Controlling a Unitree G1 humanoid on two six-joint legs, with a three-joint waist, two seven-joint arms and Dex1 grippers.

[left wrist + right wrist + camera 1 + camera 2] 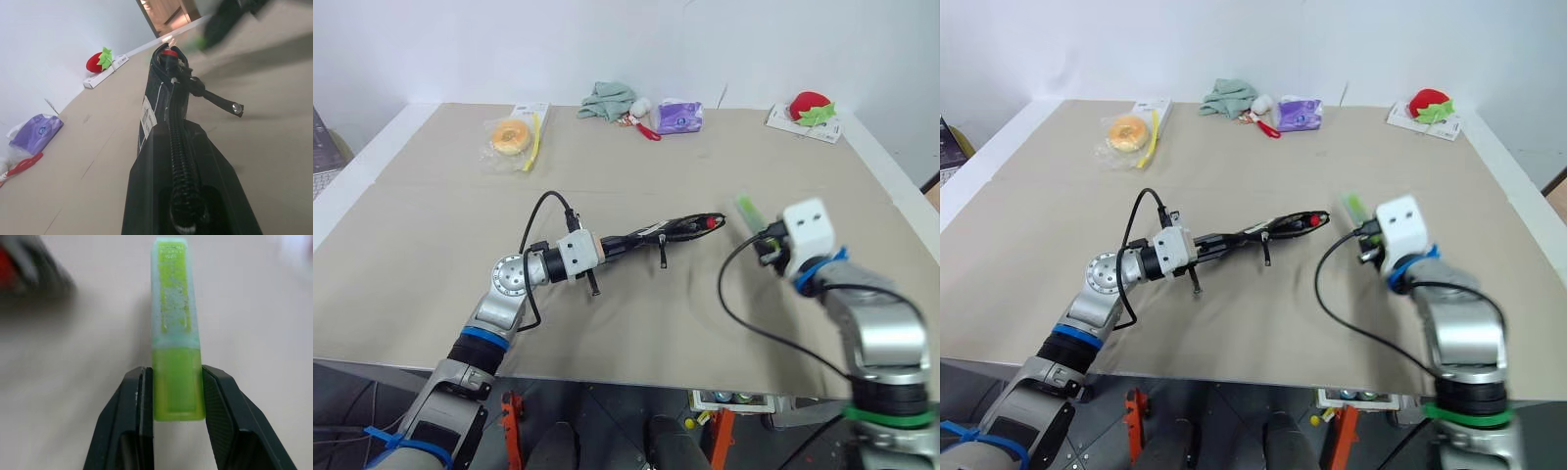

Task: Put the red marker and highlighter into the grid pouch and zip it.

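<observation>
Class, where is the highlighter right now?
The highlighter sits gripped in the right gripper, above the table, right of the grid pouch.

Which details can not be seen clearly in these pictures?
- Grid pouch, head views: seen edge-on, so its inside is hidden.
- Red marker, left wrist view: just the red tip pokes from the pouch; its body is hidden.
- Highlighter, right wrist view: print on the cap is too blurred to read.

Bright, even light falls over the pale worktop [636,323], casting only soft, faint shadows beneath the arms, while the right wrist view keeps the highlighter [176,340] fairly sharp against a smeared, out-of-focus dark-and-red shape in one corner, and the left wrist view blurs the right gripper.
</observation>
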